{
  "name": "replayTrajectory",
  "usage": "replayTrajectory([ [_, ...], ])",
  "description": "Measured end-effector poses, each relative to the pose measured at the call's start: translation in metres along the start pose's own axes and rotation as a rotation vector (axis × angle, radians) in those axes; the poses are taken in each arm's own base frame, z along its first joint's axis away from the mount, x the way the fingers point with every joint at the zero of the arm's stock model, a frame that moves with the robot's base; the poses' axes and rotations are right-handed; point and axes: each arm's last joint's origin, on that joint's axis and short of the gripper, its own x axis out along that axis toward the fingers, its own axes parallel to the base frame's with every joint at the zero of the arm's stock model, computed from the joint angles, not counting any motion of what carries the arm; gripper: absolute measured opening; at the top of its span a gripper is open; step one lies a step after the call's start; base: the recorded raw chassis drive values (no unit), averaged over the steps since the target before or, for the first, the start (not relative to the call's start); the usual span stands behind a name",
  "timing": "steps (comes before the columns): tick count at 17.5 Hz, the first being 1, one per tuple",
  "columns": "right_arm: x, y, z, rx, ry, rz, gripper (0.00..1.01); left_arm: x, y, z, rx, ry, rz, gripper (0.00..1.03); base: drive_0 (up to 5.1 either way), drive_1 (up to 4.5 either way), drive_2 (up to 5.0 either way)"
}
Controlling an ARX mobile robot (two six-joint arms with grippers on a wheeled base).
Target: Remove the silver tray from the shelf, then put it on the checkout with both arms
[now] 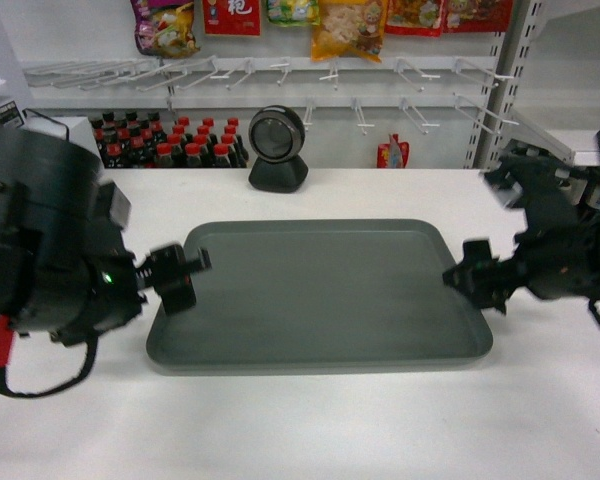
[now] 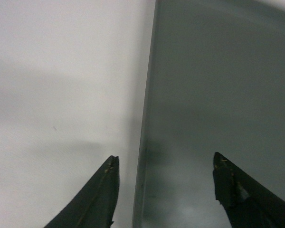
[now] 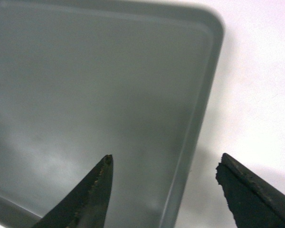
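Lying flat on checkout [image 1: 310, 430]: one silver tray [image 1: 320, 295]; left hand [image 2: 164, 164], right hand [image 3: 164, 164] both apart, straddling rims.

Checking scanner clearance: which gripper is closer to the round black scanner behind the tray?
Left. The left gripper straddles the silver tray's left rim, nearer the scanner. The right gripper straddles the right rim, farther away.
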Motion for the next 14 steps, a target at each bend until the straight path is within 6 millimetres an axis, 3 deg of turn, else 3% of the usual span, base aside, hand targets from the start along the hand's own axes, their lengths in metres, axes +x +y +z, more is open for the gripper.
replayTrajectory([
  [1, -0.008, 0.0, 0.015, -0.023, -0.122, -0.042, 0.73, -0.022, -0.003, 0.017, -0.008, -0.114, 0.013, 0.71, 0.0, 0.0, 0.0],
  [2, -0.015, -0.001, 0.022, -0.058, -0.336, -0.202, 0.65, -0.04, -0.005, 0.036, 0.014, -0.343, -0.047, 0.68, 0.0, 0.0, 0.0],
  [3, -0.033, 0.003, 0.003, -0.046, -0.471, -0.346, 0.52, -0.063, -0.002, 0.047, 0.111, -0.573, -0.09, 0.56, 0.0, 0.0, 0.0],
  [5, -0.055, 0.01, -0.031, -0.031, -0.518, -0.415, 0.35, -0.084, 0.015, 0.023, 0.221, -0.631, -0.067, 0.39, 0.0, 0.0, 0.0],
  [10, -0.094, 0.019, -0.029, -0.042, -0.632, -0.43, 0.15, -0.108, 0.027, 0.009, 0.281, -0.66, -0.052, 0.2, 0.0, 0.0, 0.0],
  [11, -0.11, 0.025, -0.026, -0.048, -0.673, -0.429, 0.06, -0.12, 0.029, 0.009, 0.29, -0.698, -0.058, 0.1, 0.0, 0.0, 0.0],
  [12, -0.125, 0.03, -0.035, -0.042, -0.669, -0.429, 0.02, -0.135, 0.033, 0.005, 0.299, -0.717, -0.06, 0.01, 0.0, 0.0, 0.0],
  [14, -0.137, 0.03, -0.057, -0.036, -0.605, -0.409, 0.02, -0.146, 0.042, -0.011, 0.31, -0.683, -0.051, 0.01, 0.0, 0.0, 0.0],
])
